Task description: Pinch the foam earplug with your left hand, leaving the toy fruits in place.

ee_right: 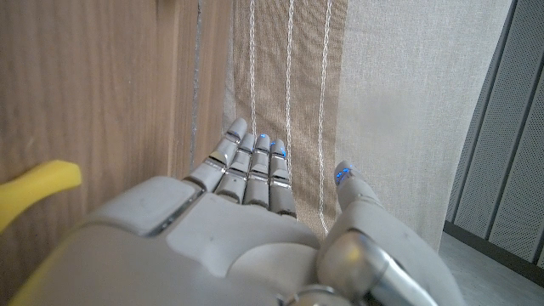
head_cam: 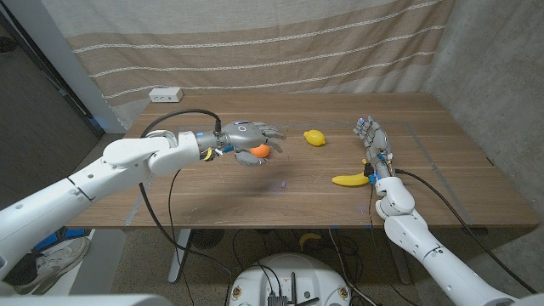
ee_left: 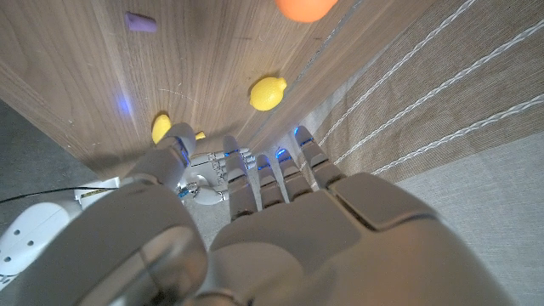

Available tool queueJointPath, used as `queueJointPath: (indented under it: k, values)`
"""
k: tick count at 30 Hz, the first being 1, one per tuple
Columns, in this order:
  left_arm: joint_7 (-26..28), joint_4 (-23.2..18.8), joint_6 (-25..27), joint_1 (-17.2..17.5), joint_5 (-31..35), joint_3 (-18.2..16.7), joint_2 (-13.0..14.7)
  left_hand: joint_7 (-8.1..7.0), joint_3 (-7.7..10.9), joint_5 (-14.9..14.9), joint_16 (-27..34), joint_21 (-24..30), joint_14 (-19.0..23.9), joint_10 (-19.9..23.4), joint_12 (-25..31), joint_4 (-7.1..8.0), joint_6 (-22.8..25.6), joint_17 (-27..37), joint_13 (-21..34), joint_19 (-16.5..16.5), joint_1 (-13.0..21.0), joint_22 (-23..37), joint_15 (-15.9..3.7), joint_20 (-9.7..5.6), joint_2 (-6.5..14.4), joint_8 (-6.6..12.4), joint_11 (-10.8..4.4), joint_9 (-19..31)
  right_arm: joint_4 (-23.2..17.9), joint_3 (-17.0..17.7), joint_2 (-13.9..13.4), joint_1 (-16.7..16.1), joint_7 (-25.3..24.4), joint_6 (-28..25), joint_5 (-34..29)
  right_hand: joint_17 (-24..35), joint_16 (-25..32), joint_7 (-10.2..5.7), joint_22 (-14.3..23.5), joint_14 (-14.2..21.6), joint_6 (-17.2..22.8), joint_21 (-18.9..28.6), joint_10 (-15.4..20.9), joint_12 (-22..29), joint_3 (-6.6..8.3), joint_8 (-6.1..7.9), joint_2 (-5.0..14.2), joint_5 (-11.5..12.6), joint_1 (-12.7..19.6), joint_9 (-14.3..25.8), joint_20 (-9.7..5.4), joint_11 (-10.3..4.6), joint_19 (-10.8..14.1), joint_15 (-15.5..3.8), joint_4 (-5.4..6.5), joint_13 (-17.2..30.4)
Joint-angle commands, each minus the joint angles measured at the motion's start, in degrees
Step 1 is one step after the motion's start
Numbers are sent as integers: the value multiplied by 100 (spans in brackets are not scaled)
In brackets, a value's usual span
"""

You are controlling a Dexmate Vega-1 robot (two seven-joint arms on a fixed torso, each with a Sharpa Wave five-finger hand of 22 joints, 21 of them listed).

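Note:
The small purple foam earplug (head_cam: pixel 283 184) (ee_left: pixel 140 22) lies alone on the wooden table (head_cam: pixel 255 200), nearer the front edge than my left hand. My left hand (head_cam: pixel 251 138) (ee_left: pixel 280 229) hovers over the table's middle left with its fingers stretched out and apart, holding nothing. An orange toy fruit (head_cam: pixel 260 150) (ee_left: pixel 306 7) sits just below and in front of its fingers. A toy lemon (head_cam: pixel 315 138) (ee_left: pixel 268 93) lies further right. A toy banana (head_cam: pixel 353 179) (ee_left: pixel 161 127) (ee_right: pixel 38 191) lies beside my right hand (head_cam: pixel 372 140) (ee_right: pixel 255 221), whose fingers are extended and empty.
A striped cloth (head_cam: pixel 255 51) hangs behind the table's far edge, and a white power strip (head_cam: pixel 166 94) sits at the far left. Black cables (head_cam: pixel 174 119) loop along my left arm. A grey wall (head_cam: pixel 497 76) stands close on the right.

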Motion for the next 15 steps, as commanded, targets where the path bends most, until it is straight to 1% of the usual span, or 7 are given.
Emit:
queueJointPath:
  k: [1,4,5,8,11,14,15]
  values:
    - [-157,-81,-147,-171,541,108,17,-110,-54,-16,-41,-44,-103,-15,-26,6,149,14,16,57,216,14,-165,-42,-159,70,-77,14,46,-9,28,11,9,8,17,14,38,-7,5,64,40,-21,47,46,12,23,-4,33,-25,35,5,-5,77,-2,-41,34]
    - [-138,-101,-147,-168,642,118,16,-162,-89,-7,-33,-83,-120,-21,-34,12,336,14,16,89,383,13,-168,-69,-287,125,-125,22,41,-7,17,8,9,2,11,14,39,-5,6,67,53,-25,54,49,12,27,-3,33,-28,35,4,0,83,-8,-42,36]
    - [-67,-94,-158,-163,705,120,14,-146,-103,0,-29,-100,-123,-21,-36,14,425,14,16,109,468,13,-174,-80,-339,153,-140,26,41,-5,17,7,16,5,20,14,40,-2,6,67,58,-28,53,48,11,28,-3,33,-30,36,4,-3,87,-5,-42,37]
    - [265,-50,-182,-116,903,112,9,-221,-132,6,-32,-117,-148,-30,-44,20,415,14,16,176,615,13,-241,-103,-421,142,-186,42,39,-2,10,3,19,2,21,14,45,-3,6,79,86,-40,76,58,11,36,-1,32,-36,36,3,0,91,7,-43,42]
    - [463,11,-231,-123,1012,137,-4,-283,-161,9,-32,-118,-164,-26,-46,24,456,13,17,269,736,13,-279,-139,-486,159,-232,59,40,4,9,-8,18,2,32,14,49,3,7,88,96,-45,88,62,10,37,0,32,-41,37,7,4,106,2,-43,45]
    - [424,68,-281,-185,1026,198,-23,-327,-186,13,-25,-125,-155,-20,-46,26,499,12,17,326,831,11,-310,-159,-533,178,-253,70,42,13,11,-22,15,13,40,14,53,8,7,95,128,-56,113,71,9,46,0,31,-48,38,8,14,108,11,-43,49]
    - [423,76,-286,-201,1073,219,-26,-398,-204,15,-32,-142,-181,-38,-55,31,422,11,17,343,910,12,-300,-157,-557,146,-266,77,41,14,8,-26,14,16,39,14,56,6,7,103,130,-59,112,71,9,46,1,30,-50,38,7,5,107,14,-42,50]
